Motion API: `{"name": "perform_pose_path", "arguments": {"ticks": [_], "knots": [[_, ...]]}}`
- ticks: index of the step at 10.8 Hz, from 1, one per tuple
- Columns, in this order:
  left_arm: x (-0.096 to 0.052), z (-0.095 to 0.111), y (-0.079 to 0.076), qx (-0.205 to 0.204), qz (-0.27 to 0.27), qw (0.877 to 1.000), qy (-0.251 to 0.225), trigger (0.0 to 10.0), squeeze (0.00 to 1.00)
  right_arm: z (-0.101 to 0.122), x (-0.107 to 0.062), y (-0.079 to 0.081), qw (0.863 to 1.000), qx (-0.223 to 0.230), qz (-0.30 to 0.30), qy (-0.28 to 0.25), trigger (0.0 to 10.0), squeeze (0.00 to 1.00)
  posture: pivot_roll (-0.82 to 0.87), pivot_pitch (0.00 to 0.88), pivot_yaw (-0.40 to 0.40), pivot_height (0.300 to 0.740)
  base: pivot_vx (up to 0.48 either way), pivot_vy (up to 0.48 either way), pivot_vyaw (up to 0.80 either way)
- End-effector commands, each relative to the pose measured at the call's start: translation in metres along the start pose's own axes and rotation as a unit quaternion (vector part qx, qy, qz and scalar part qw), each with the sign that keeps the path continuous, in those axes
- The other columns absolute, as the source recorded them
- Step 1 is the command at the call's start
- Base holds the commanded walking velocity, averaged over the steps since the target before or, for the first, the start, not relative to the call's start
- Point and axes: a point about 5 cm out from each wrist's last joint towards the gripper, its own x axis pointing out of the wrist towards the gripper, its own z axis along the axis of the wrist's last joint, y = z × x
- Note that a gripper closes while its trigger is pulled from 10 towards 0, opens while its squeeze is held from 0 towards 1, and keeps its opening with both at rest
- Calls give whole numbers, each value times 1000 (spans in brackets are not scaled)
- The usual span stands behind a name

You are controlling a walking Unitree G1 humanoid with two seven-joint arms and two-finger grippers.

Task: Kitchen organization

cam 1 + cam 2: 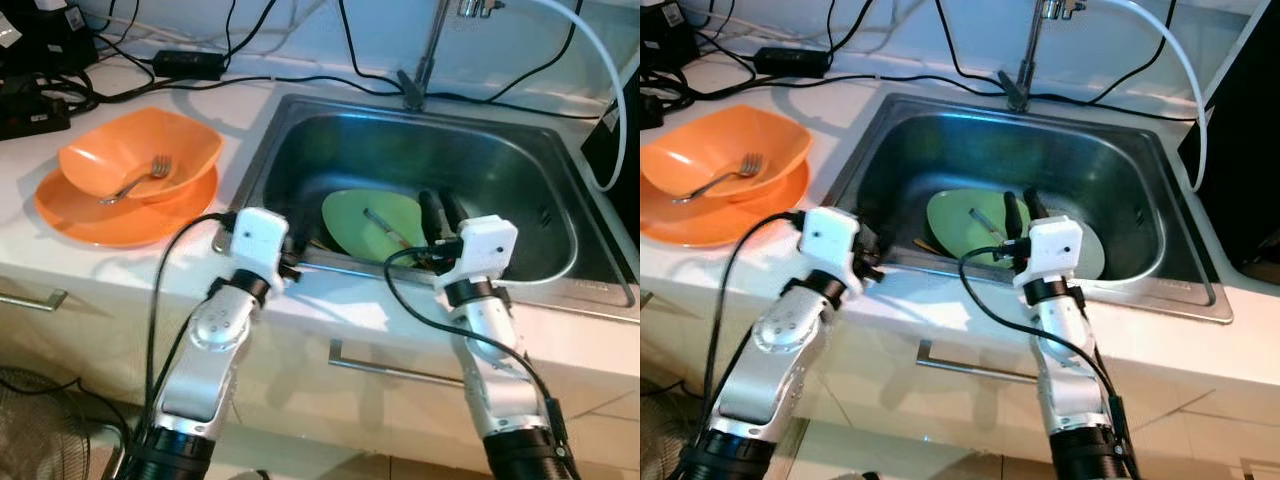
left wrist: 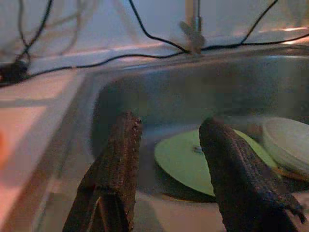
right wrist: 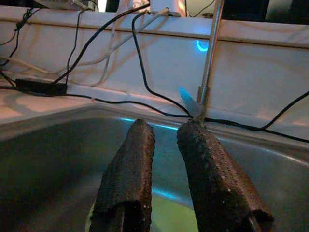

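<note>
The robot appears to be starting on the dishes in the sink (image 1: 300, 115). A green plate (image 1: 360, 222) lies flat on the basin floor, with a utensil (image 1: 385, 227) across it whose long axis runs diagonally from the back left toward the front right. The right gripper (image 1: 437, 207), fingers nearly together and holding nothing, hangs over the plate; it likely needs to open and descend. The left gripper (image 2: 169, 145), fingers spread and empty, sits at the sink's front rim.

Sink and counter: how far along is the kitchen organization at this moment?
Possibly done: an orange bowl with a fork sits stacked on an orange plate on the counter. In hand: nothing; the left gripper and right gripper are open at the sink. Left: the green plate lies in the basin.
</note>
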Motion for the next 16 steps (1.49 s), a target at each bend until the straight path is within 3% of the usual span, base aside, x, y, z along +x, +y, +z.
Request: {"name": "perform_pose_path", "arguments": {"ticks": [1, 3, 4, 5, 7, 10, 12, 13, 16], "knots": [[-2, 2, 0, 25, 12, 1000, -12, 10000, 0, -4, -2, 1, 1000, 2, -2, 10, 10000, 0, 143, 111, -39, 740, 0, 0, 0], [-9, 21, 15, 121, 82, 986, -80, 10000, 0, -5, -2, 2, 1000, 3, -2, 11, 10000, 0, 148, 112, -39, 740, 0, 0, 0], [-22, 36, 24, 203, 125, 963, -126, 10000, 0, -7, -3, 3, 1000, 4, -2, 15, 10000, 0, 155, 113, -42, 740, 0, 0, 0], [-35, 40, 31, 250, 154, 946, -136, 10000, 0, -10, -4, 4, 1000, 6, -2, 19, 10000, 0, 174, 115, -50, 740, 0, 0, 0], [-61, 34, 52, 306, 224, 918, -119, 10000, 0, -14, -3, 8, 1000, 11, 5, 27, 10000, 0, 193, 118, -58, 740, 0, 0, 0], [-70, 21, 81, 297, 273, 912, -78, 10000, 0, -16, -3, 6, 1000, 9, 3, 30, 10000, 0, 180, 118, -60, 740, 0, 0, 0], [-73, 15, 97, 245, 311, 916, -58, 10000, 0, -15, -2, 3, 1000, 6, -3, 27, 10000, 0, 183, 119, -63, 740, 0, 0, 0], [-71, 15, 103, 212, 321, 921, -61, 10000, 0, -15, -1, 3, 1000, 5, -2, 27, 10000, 0, 182, 116, -64, 740, 0, 0, 0], [-70, 16, 108, 197, 321, 924, -63, 10000, 0, -15, 0, 1, 1000, 5, -5, 26, 10000, 0, 180, 118, -63, 740, 0, 0, 0]]}}
